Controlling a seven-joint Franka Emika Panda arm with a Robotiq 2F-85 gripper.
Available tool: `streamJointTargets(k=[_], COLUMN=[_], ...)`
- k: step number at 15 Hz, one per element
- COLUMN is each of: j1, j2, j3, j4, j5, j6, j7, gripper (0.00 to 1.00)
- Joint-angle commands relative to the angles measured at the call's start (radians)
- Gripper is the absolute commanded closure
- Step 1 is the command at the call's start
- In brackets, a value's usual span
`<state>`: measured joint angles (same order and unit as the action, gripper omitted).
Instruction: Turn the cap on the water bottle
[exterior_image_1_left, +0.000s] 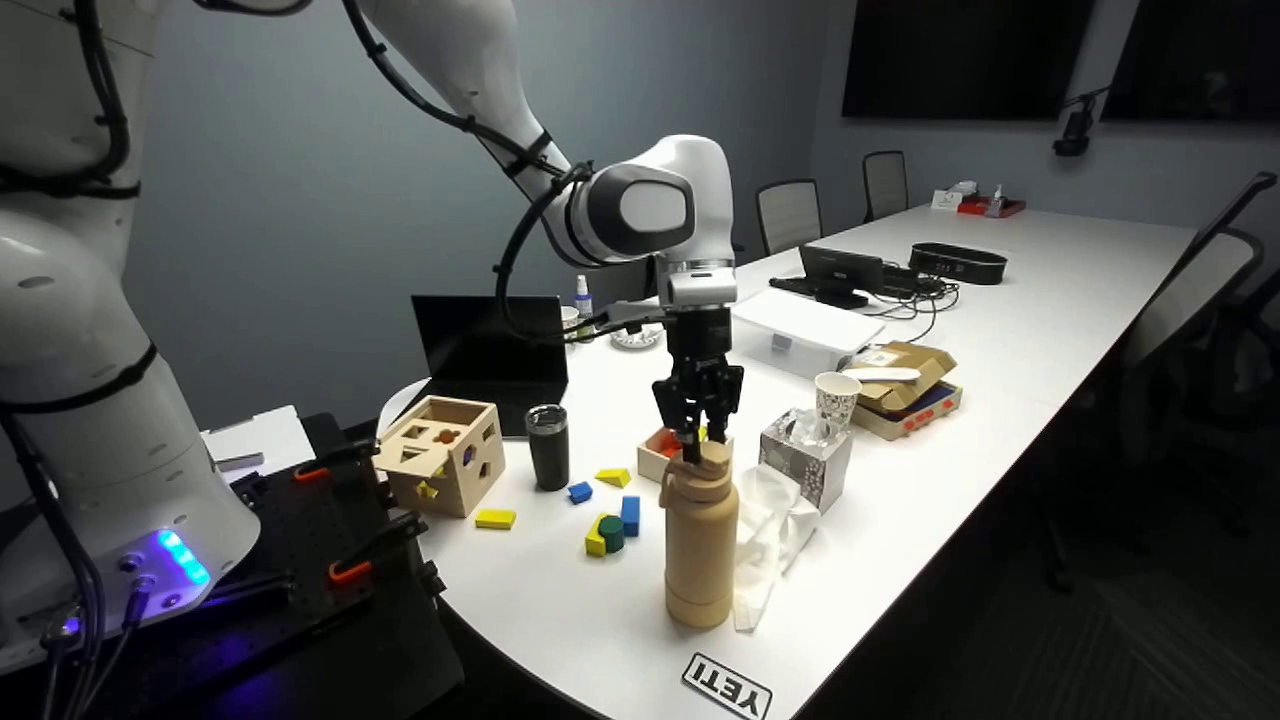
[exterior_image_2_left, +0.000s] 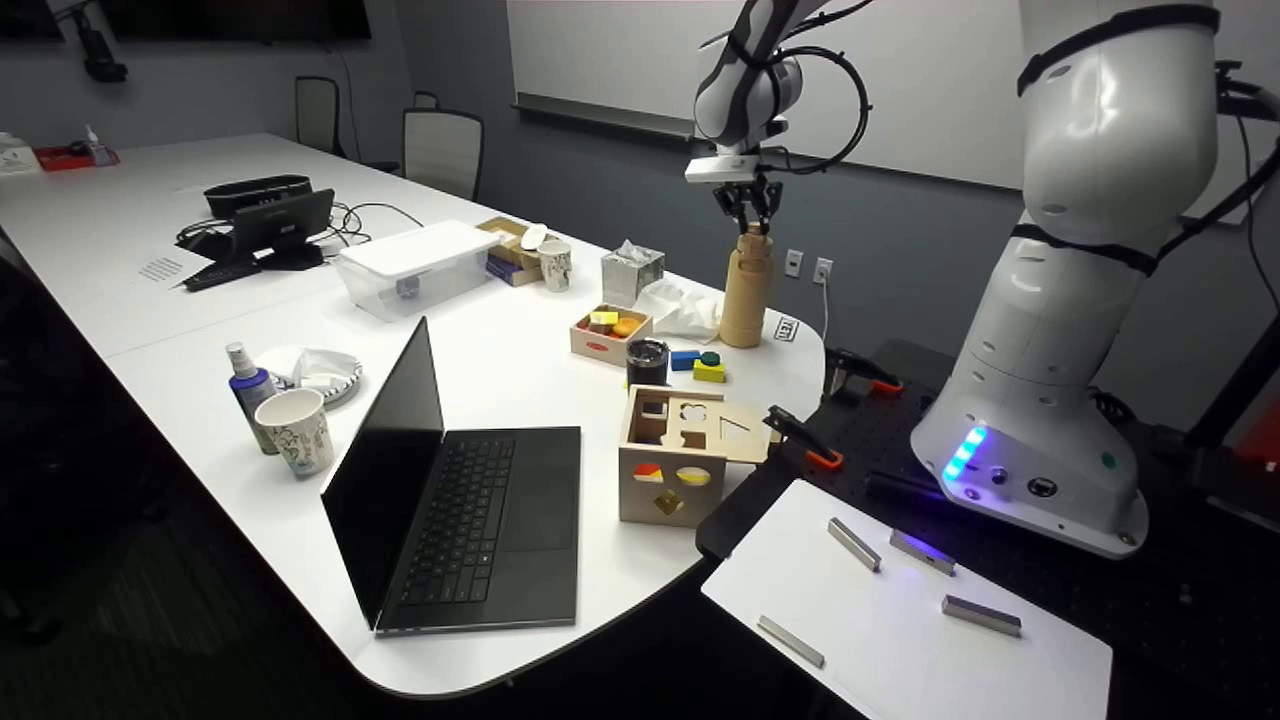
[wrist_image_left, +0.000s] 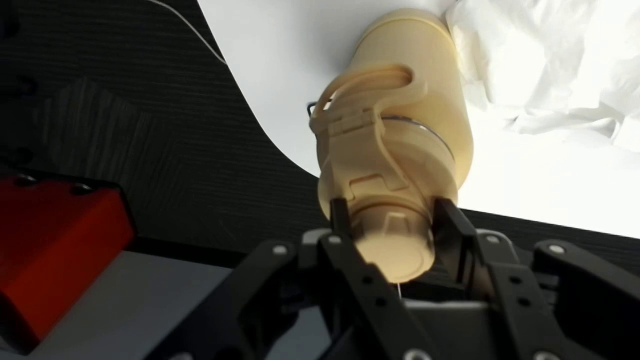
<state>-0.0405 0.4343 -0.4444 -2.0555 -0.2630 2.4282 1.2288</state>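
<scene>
Above the black, silver-screwed gripper (wrist_image_left: 391, 215), the rounded white arm (exterior_image_1_left: 480, 70) is strapped with black cable (exterior_image_1_left: 515, 238); its base (exterior_image_1_left: 140, 480) is lit blue.

Near the rounded edge of the white table (exterior_image_1_left: 530, 595) stand a wooden box (exterior_image_2_left: 672, 458) and, toward one corner, a bottle (exterior_image_1_left: 700, 550); blocks (exterior_image_1_left: 630, 515) lie between them, a laptop (exterior_image_2_left: 480, 500) toward the opposite corner, a tissue box (exterior_image_1_left: 800, 468) near a long edge.
</scene>
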Motion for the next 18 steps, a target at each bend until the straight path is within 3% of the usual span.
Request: streamJointTargets(k=[1,9,18], j1=[-0.007,-0.025,-0.035], j2=[0.04,0.046,0.029], j3=[0.017,0.036,0.057], j4=[0.03,0.053,0.026], j5=[-0.001,-0.005,-0.073], j6=[-0.061,-0.078,-0.004], j7=[0.081,0.085,-0.077], gripper=[0.8,0.8,0.8])
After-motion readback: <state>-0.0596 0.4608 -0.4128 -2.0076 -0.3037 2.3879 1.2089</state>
